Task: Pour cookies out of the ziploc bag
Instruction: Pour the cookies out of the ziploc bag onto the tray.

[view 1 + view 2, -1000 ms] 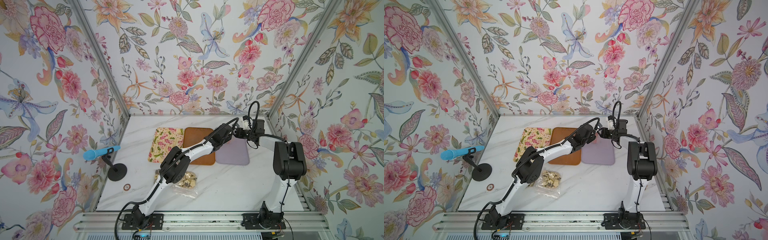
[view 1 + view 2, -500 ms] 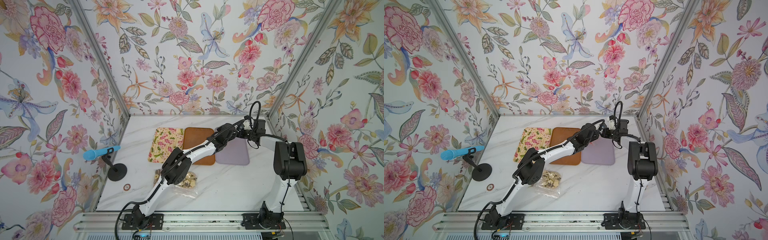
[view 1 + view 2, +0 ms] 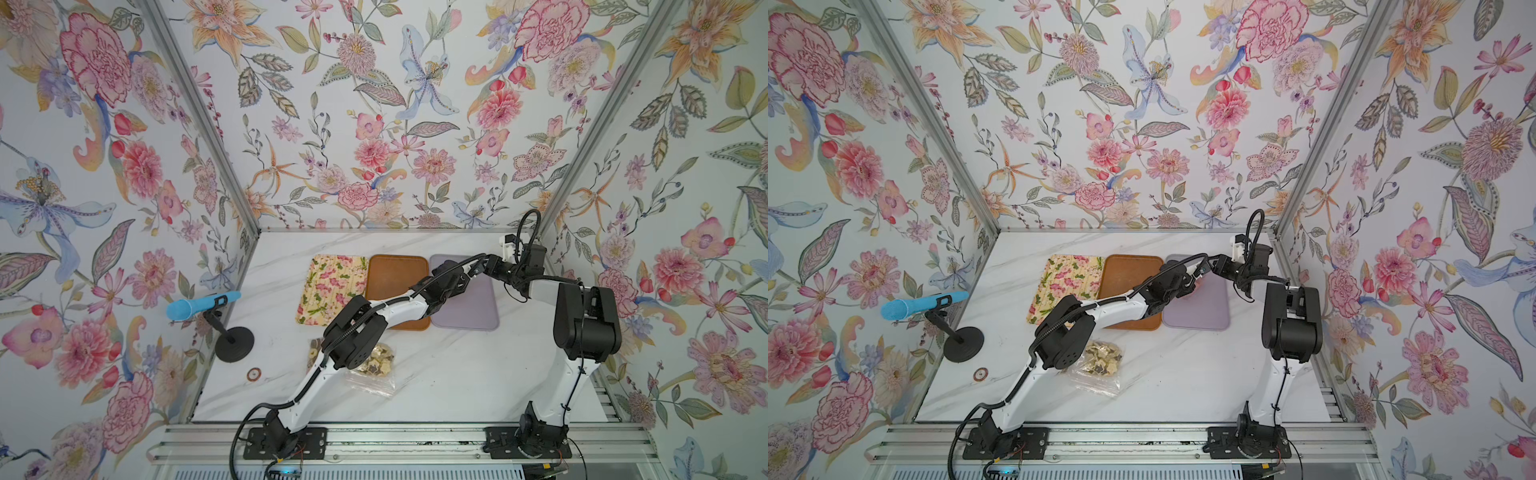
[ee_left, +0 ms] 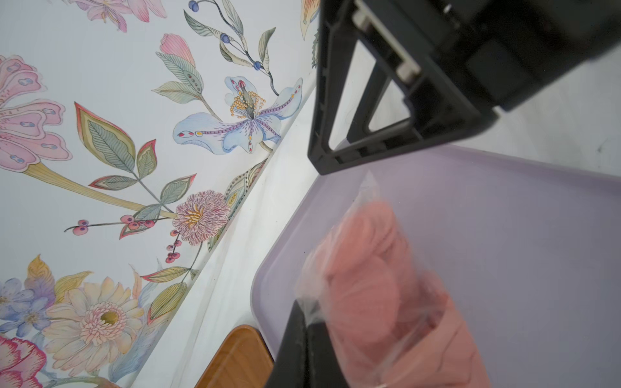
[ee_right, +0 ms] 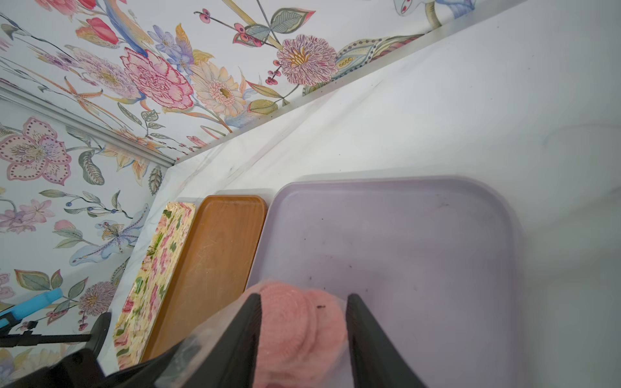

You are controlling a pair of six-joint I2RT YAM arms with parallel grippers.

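Ziploc bag (image 4: 368, 193): clear, packed with flat plain pink cookies (image 4: 363, 289) in one clump. It is held over the lilac tray (image 4: 504, 235), with one edge pinched in the closed left tool (image 4: 304, 315). The right tool (image 5: 303, 297) has a finger on either side of the clump; contact unclear.

Second bag (image 3: 374, 380): clear, lying flat on the surface (image 3: 457, 374) near the front edge. It holds cream and dark-brown shaped cookies (image 3: 380, 360).
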